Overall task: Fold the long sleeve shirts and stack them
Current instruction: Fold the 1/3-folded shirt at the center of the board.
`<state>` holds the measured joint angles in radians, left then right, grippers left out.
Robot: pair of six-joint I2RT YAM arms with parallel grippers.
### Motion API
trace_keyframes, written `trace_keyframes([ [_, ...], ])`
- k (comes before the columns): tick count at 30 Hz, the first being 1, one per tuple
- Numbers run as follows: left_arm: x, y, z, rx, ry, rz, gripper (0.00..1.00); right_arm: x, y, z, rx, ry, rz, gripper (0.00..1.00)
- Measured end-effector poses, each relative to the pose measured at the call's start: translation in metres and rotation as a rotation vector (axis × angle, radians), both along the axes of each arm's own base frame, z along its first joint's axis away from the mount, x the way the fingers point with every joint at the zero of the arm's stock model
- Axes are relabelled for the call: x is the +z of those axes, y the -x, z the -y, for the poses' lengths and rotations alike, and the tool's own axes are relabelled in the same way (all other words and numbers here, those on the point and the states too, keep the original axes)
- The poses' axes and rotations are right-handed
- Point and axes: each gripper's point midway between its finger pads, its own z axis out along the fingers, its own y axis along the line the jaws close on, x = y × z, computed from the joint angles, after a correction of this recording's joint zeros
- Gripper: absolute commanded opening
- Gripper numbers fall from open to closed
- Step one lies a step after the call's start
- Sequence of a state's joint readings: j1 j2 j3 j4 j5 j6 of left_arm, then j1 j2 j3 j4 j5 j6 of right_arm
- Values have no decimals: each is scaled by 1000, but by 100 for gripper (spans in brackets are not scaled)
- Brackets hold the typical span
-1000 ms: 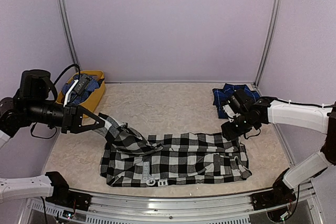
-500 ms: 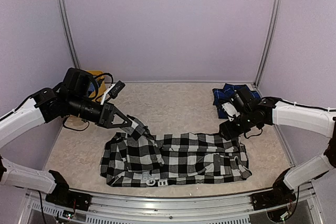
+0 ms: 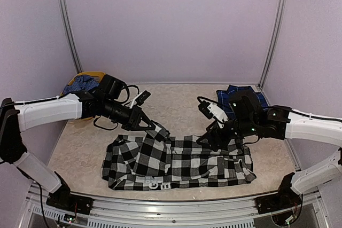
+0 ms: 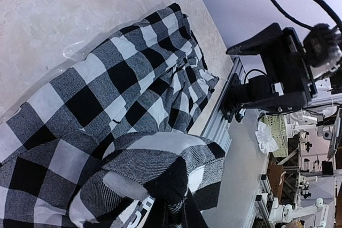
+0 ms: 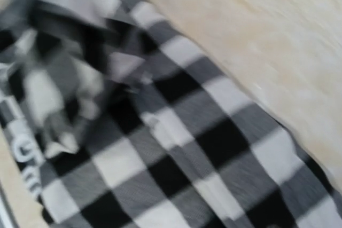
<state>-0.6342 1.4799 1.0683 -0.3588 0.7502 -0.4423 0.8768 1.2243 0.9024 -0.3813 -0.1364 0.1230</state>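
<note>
The black-and-white check shirt [image 3: 181,165] lies spread across the near half of the table, its white lettering [image 3: 152,181] near the front edge. My left gripper [image 3: 158,131] is shut on a raised fold of this shirt, held over its left half. In the left wrist view the check cloth [image 4: 123,84] bunches at the gripper [image 4: 175,209]. My right gripper [image 3: 209,138] hovers well above the shirt's far edge, right of centre. Its fingers do not show in the blurred right wrist view, which holds check cloth [image 5: 187,148] and bare table. The navy plaid shirt [image 3: 238,94] lies folded at the back right.
A yellow basket [image 3: 96,75] with blue cloth in it stands at the back left. Metal frame posts rise at both back corners. The table's aluminium rail [image 3: 171,206] runs along the front edge.
My left arm has swung right and carried the held fold over the shirt's left half. My right arm has moved left along the shirt's far edge, away from its right corner.
</note>
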Motion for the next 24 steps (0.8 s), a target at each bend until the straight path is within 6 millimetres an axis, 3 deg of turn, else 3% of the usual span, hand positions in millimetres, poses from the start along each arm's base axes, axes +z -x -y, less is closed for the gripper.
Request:
trace_keyframes([
  [3, -11, -1, 13, -15, 8, -29, 10, 5, 7, -10, 33, -14, 27, 72],
  [8, -38, -1, 31, -32, -2, -92, 13, 8, 2, -11, 15, -22, 53, 72],
  [12, -63, -11, 42, -28, -27, -134, 25, 5, -1, -12, 6, -12, 56, 72],
  [15, -76, -16, 49, -30, -41, -149, 39, -1, -2, -13, -3, 5, 50, 72],
  [19, -79, -21, 53, -23, -48, -138, 59, -15, -1, -17, -4, 45, 43, 72],
  [24, -70, -31, 51, 0, -36, -95, 68, -35, 4, -30, 11, 113, 41, 72],
])
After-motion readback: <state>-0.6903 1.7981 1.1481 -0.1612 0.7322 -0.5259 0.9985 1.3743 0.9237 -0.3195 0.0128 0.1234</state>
